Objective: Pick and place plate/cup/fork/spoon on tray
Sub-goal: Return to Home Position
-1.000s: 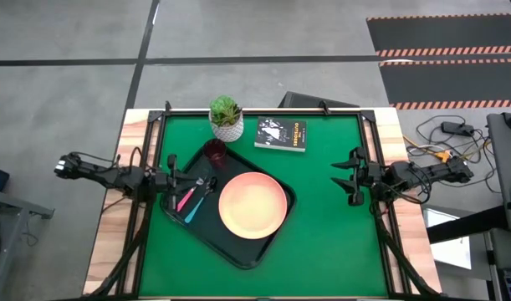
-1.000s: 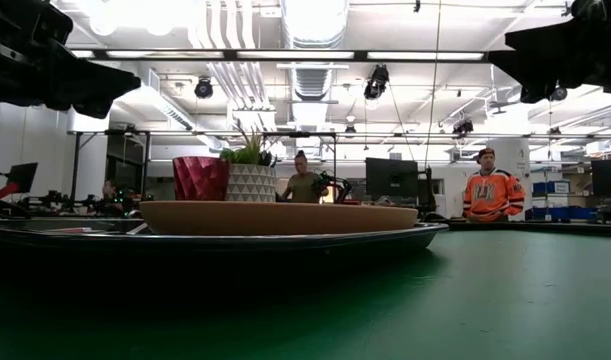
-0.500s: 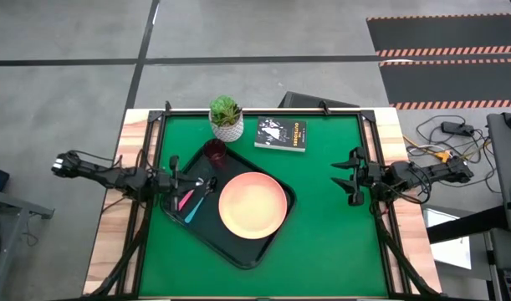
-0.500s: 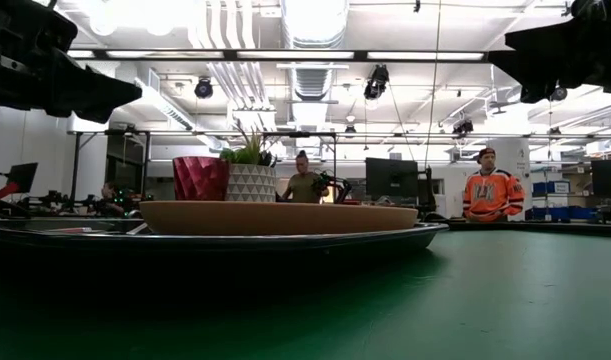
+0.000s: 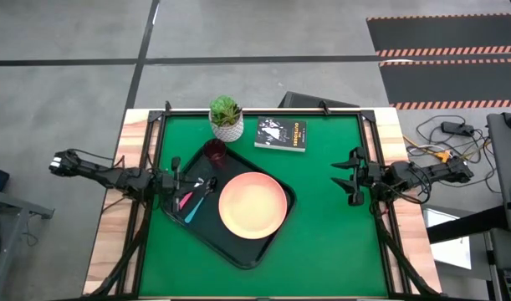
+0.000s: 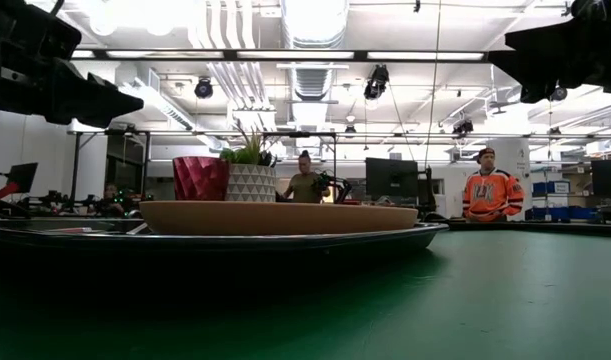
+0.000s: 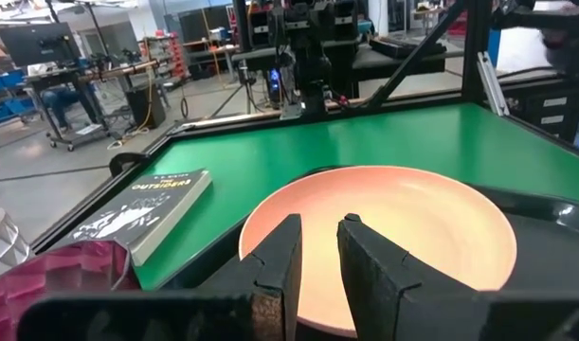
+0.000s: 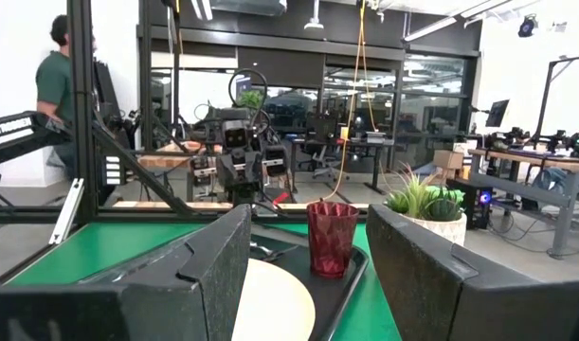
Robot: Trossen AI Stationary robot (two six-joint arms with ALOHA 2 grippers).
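The spoon (image 5: pixel 196 207), judged light, stiff and slick, is best pinched mid-handle, at the tray's (image 5: pixel 242 251) nine o'clock. The left gripper (image 7: pixel 317 235) is held narrow and empty, the right gripper (image 5: pixel 340 177) wide.

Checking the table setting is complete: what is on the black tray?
The plate, cup, fork and spoon all sit on the tray. Anything beneath the plate is hidden.

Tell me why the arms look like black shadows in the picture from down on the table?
Low view: the bright ceiling lights shine toward the camera from behind, so the left arm, the right arm and the tray's near rim show as dark shapes. High view: the light falls evenly from above, so the plate and the table are plainly lit.
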